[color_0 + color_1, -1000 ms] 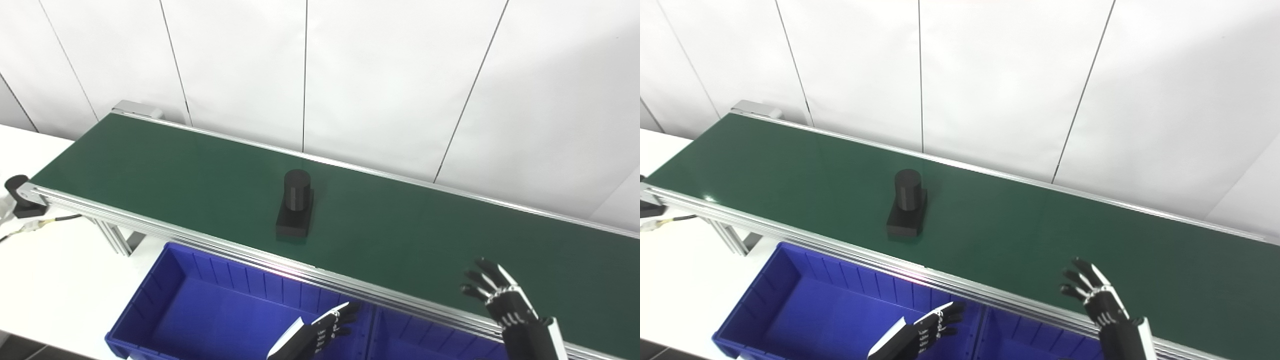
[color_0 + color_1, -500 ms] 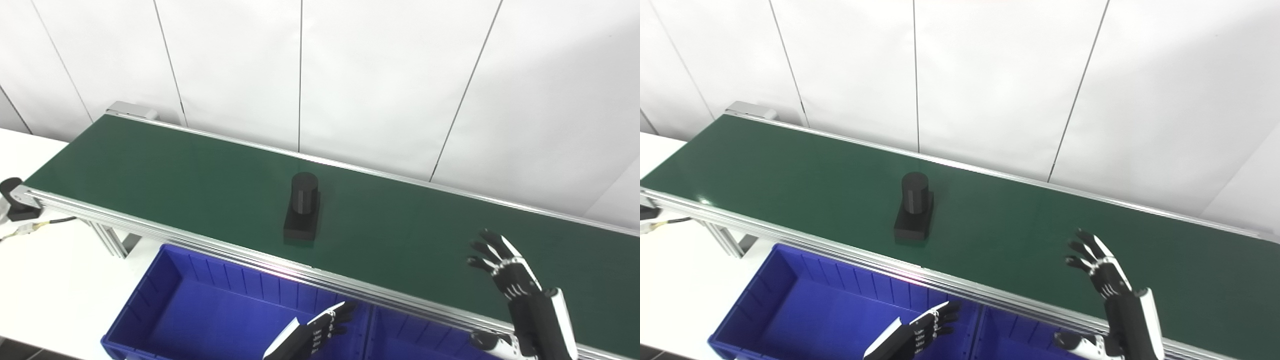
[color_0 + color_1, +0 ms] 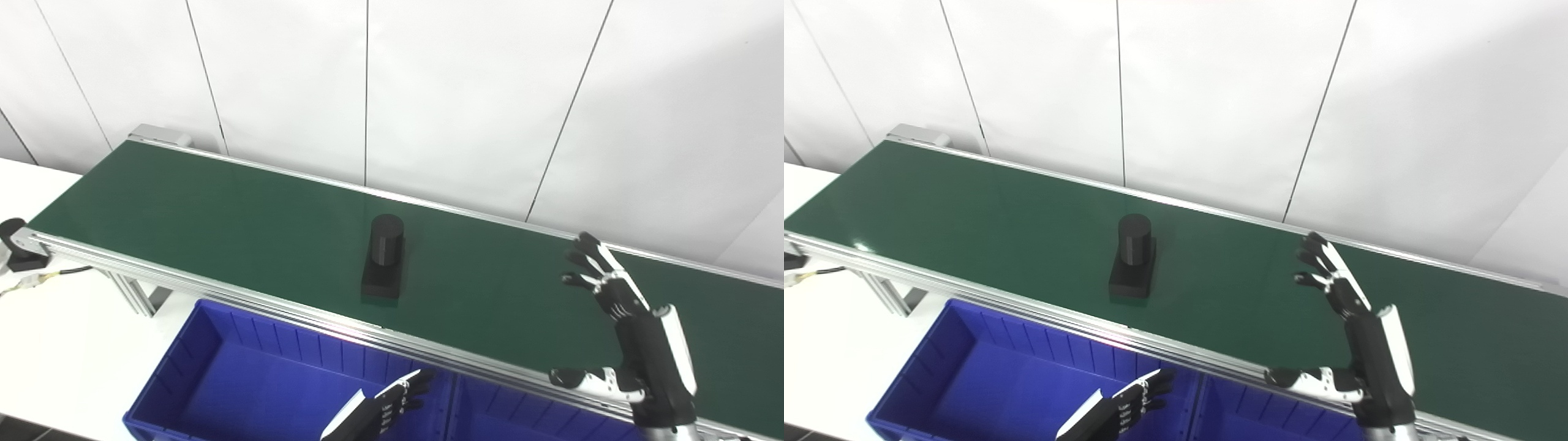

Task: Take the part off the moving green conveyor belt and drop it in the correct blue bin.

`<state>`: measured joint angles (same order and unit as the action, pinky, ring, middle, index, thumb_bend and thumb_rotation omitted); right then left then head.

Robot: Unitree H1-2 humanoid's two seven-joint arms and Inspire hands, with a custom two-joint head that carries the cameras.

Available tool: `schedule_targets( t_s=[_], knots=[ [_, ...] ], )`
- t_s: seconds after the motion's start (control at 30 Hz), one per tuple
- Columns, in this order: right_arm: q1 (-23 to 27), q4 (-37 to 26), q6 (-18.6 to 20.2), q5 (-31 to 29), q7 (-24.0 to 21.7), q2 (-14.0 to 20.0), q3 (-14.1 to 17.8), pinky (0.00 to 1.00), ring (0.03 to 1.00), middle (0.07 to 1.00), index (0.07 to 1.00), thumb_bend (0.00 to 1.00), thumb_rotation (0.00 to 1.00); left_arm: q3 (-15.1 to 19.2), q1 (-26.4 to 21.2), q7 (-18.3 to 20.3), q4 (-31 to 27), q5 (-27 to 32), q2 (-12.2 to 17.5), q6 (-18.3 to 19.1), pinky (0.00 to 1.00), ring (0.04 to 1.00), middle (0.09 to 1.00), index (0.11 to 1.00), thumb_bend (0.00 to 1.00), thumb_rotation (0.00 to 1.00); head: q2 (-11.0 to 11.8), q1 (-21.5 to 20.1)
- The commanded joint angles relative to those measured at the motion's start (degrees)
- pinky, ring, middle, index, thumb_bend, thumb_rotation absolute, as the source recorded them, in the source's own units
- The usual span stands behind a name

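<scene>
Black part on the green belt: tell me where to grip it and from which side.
Grip the upright cylinder of the black part with a cylinder on a flat rectangular base; the base lies too low. Probably come from its right, where the open right robot hand hangs above the green conveyor belt.

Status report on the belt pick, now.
Right hand open, raised over conveyor belt. Left hand open above blue bin. Black part on belt, untouched. Nothing between.

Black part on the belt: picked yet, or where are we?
Done: nothing yet. The black part sits untouched on the green belt. In hand: the right hand, open, is raised over the belt beside it. The left hand hangs over the blue bin. Left: grasp, then drop.
</scene>
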<state>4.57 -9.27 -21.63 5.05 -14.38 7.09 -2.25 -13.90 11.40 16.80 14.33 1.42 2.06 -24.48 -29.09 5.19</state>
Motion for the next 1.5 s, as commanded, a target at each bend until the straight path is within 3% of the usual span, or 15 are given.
schedule_targets(
  t_s=[0.0, 0.53, 0.67, 0.87, 1.03, 1.23, 1.47],
  knots=[
    [2.68, 0.10, 0.97, 0.84, 1.44, -0.32, -0.36, 0.73, 0.878, 0.938, 0.877, 0.95, 0.53, 0.17, -0.13, 0.59, -1.81, 1.28, 0.32, -2.32, 0.93, 0.962, 0.966, 0.923, 1.00, 0.54, -0.10, -0.05],
    [13.46, 9.47, 5.41, 9.19, 5.20, 0.18, -2.15, 0.73, 0.855, 0.922, 0.863, 0.94, 0.42, 0.40, -0.47, 0.30, -1.16, 1.01, 0.33, -2.22, 0.91, 0.942, 0.951, 0.926, 1.00, 0.54, 0.45, -0.90],
    [16.15, 14.37, 4.07, 8.77, 5.86, -0.06, -2.55, 0.73, 0.853, 0.921, 0.878, 0.95, 0.44, 0.51, -0.66, 0.38, -0.92, 1.08, 0.33, -2.29, 0.91, 0.944, 0.954, 0.929, 1.00, 0.54, 0.60, -1.17],
    [19.51, 22.45, 1.64, 2.21, 5.33, -1.41, -2.45, 0.77, 0.856, 0.922, 0.904, 0.99, 0.38, 0.95, -0.67, 0.77, -0.66, 1.09, 0.38, -2.36, 0.91, 0.946, 0.955, 0.934, 1.00, 0.54, 0.78, -1.60],
    [21.74, 28.46, -1.44, 0.50, 5.12, -1.96, -2.55, 0.76, 0.848, 0.925, 0.916, 1.00, 0.39, 0.85, -0.45, 1.11, -1.01, 1.84, 0.49, -2.28, 0.91, 0.944, 0.956, 0.930, 1.00, 0.53, 0.67, -1.36],
    [22.90, 31.41, -3.18, -0.05, 5.36, -2.34, -2.84, 0.74, 0.837, 0.923, 0.909, 1.00, 0.39, 0.96, -0.64, 0.87, -0.77, 1.51, 0.60, -2.30, 0.91, 0.943, 0.954, 0.930, 1.00, 0.54, 1.02, -1.08],
    [22.42, 30.65, -3.38, -0.62, 5.40, -2.11, -3.43, 0.74, 0.835, 0.918, 0.903, 1.00, 0.38, 1.59, -0.75, 1.62, -0.51, 1.56, 0.45, -2.33, 0.92, 0.945, 0.959, 0.935, 1.00, 0.54, 0.94, -1.52]
  ],
)
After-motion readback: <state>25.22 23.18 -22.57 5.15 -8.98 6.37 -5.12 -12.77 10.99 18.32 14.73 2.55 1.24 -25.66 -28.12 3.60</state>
